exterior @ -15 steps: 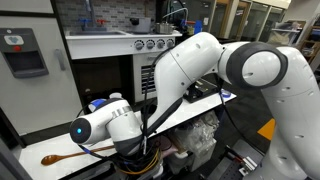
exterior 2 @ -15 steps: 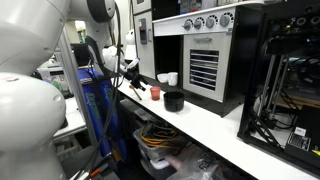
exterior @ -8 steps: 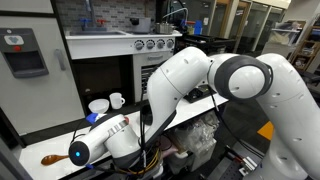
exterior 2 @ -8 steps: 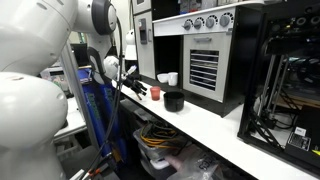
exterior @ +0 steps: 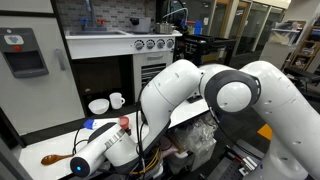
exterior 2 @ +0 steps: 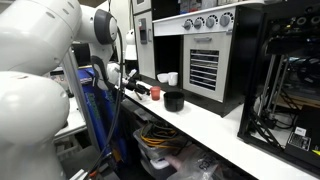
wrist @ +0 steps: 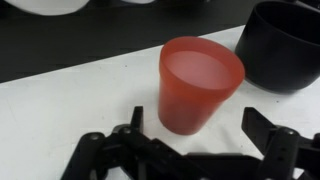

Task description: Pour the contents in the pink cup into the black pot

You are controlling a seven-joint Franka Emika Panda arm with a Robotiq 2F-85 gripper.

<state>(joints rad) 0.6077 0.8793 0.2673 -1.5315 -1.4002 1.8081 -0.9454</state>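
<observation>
Pincer: your pincer (wrist: 192, 118) stands wide open and grips nothing.
Left finger: in the wrist view the black finger (wrist: 128, 128) on the left sits just short of the cup's wall, with a sliver of worktop showing between them.
Cup: the small reddish-pink tapered plastic cup (wrist: 200, 80) stands upright just ahead of your two fingers. Its inside looks pale, and you cannot tell what it holds. An exterior view shows it too (exterior 2: 155, 93).
Right finger: it is also just short of the cup and does not touch it.
Pot: the low round black pot (wrist: 285, 45) sits beyond your pincer to the right, near the cup but apart from it.
Worktop: the flat white worktop (wrist: 60, 110) carries both.
</observation>
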